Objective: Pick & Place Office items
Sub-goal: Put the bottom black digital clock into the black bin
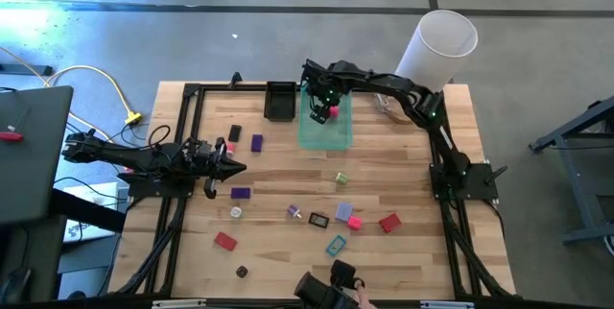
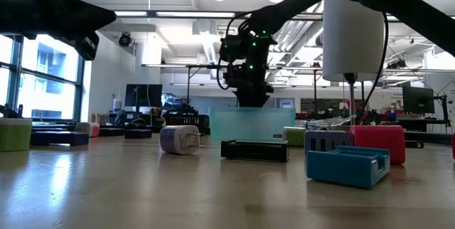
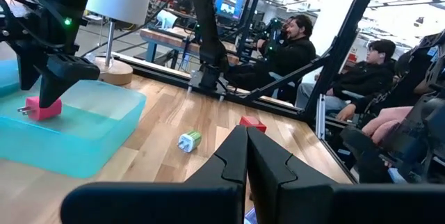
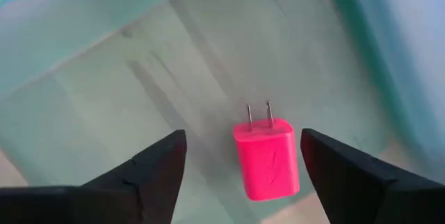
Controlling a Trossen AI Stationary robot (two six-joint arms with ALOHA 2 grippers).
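You're looking at two dark, matte black arms built from jointed segments. The right arm point(image 1: 403, 88) shows small green lights glowing near its wrist, with black cabling along the links. The left arm point(image 1: 144, 155) is just as black. Each gripper's fingers point(image 4: 149, 175) are angular black wedges with faceted, tapering tips.

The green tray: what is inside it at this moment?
One pink plug block lies in the green tray, between the open right end effector's fingers. The arm covers part of the tray floor.
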